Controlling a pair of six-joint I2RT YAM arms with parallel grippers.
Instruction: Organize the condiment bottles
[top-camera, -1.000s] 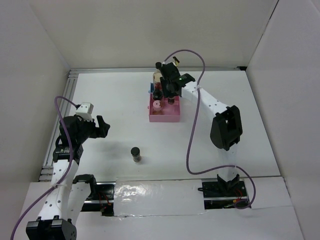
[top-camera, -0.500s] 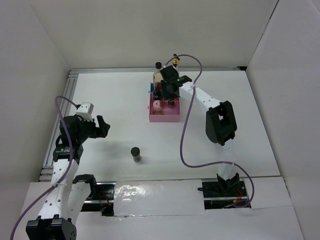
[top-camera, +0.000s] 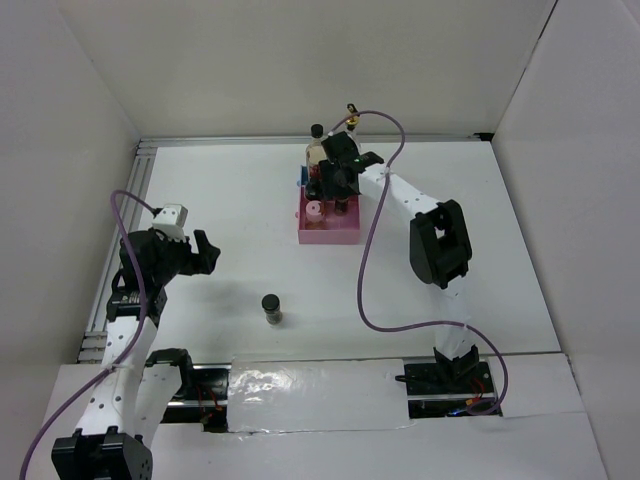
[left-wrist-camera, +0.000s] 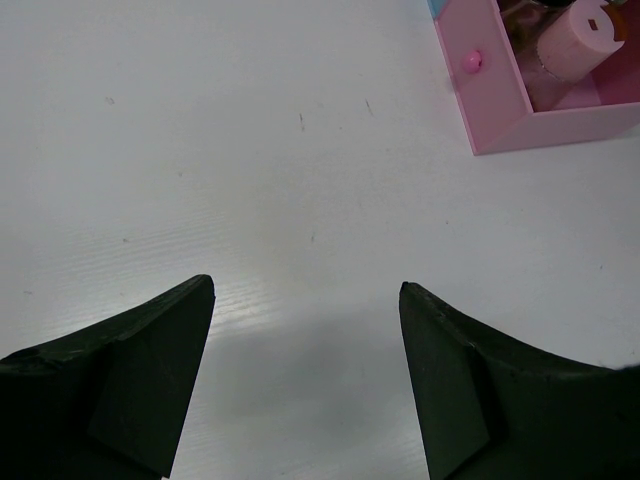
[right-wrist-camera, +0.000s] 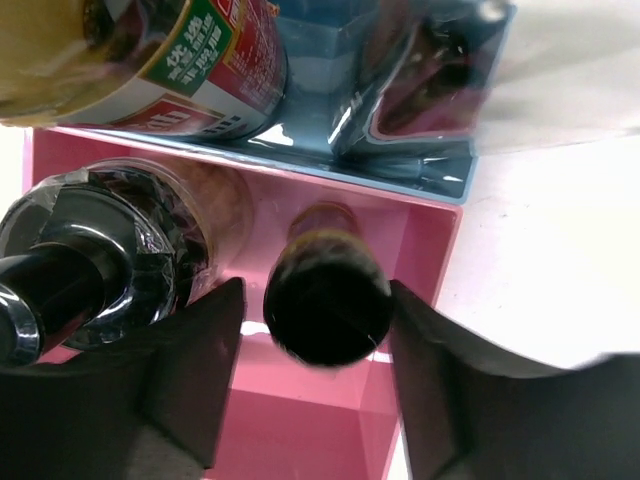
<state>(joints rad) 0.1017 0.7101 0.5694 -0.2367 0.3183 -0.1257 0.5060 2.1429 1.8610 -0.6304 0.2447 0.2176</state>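
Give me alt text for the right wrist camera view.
The right pincer straddles a small dark-lidded jar standing in a pink tray, beside a larger black-lidded jar. Behind, a blue tray holds a bottle with a red and green label.

Left arm folded, left gripper (top-camera: 203, 252) jaws wide apart, right arm stretched forward, right gripper (top-camera: 335, 186) jaws parted
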